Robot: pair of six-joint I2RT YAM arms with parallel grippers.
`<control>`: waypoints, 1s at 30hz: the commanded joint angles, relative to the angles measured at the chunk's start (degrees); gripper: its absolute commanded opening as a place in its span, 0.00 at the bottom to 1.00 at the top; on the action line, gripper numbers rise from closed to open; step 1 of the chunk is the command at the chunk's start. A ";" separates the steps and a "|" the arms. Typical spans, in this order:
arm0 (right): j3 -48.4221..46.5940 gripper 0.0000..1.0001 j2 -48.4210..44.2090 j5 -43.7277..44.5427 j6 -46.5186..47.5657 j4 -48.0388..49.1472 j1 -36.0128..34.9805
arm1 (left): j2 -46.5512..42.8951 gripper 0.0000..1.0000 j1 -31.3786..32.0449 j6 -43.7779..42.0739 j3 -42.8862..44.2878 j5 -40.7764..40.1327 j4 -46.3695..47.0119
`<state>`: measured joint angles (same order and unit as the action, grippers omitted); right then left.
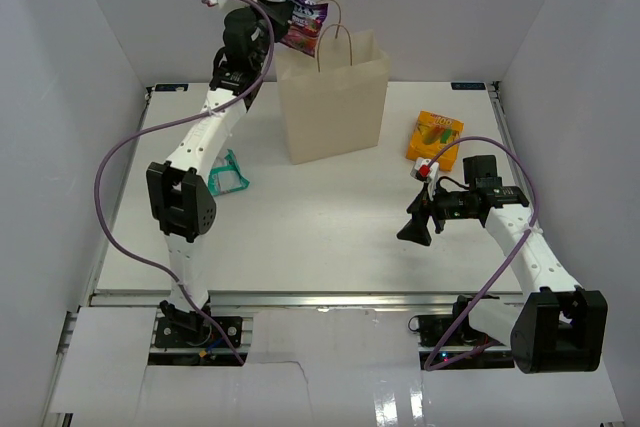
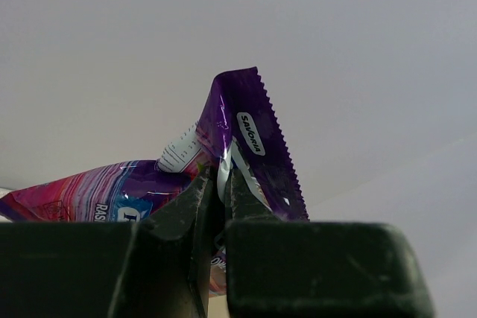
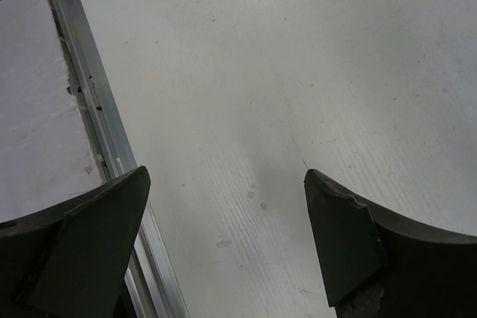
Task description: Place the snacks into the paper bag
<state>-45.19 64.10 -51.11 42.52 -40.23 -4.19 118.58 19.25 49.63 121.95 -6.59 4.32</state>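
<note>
**Right gripper** (image 1: 414, 229): nearest item, low over the bare table (image 1: 320, 237); jaws spread wide, holding nothing.

**Teal pouch** (image 1: 229, 175): lies on the table beside the left arm, outside the bag.

**Red fitting** (image 1: 428, 169): on top of the right gripper; too small to make out details.

**Orange pack** (image 1: 435, 137): on the table right of the bag, apart from it.

**Paper bag** (image 1: 335, 97): upright at far centre, mouth open, contents hidden.

**Purple bag** (image 1: 300, 19): pinched at one corner by the left gripper (image 2: 221, 191), raised by the bag's far-left rim, not yet inside.

**Silver wrappers**: not seen; whether bagged cannot be told.

**Progress**: judged at three packets outstanding.
</note>
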 commanded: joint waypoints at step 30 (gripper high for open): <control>-0.42 0.90 -0.90 0.48 -2.78 0.94 0.05 | -13.27 0.82 3.26 -18.30 3.47 2.73 -11.48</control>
<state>-45.17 64.10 -50.87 42.15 -40.18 -4.19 113.34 22.94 41.06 121.03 -3.60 1.13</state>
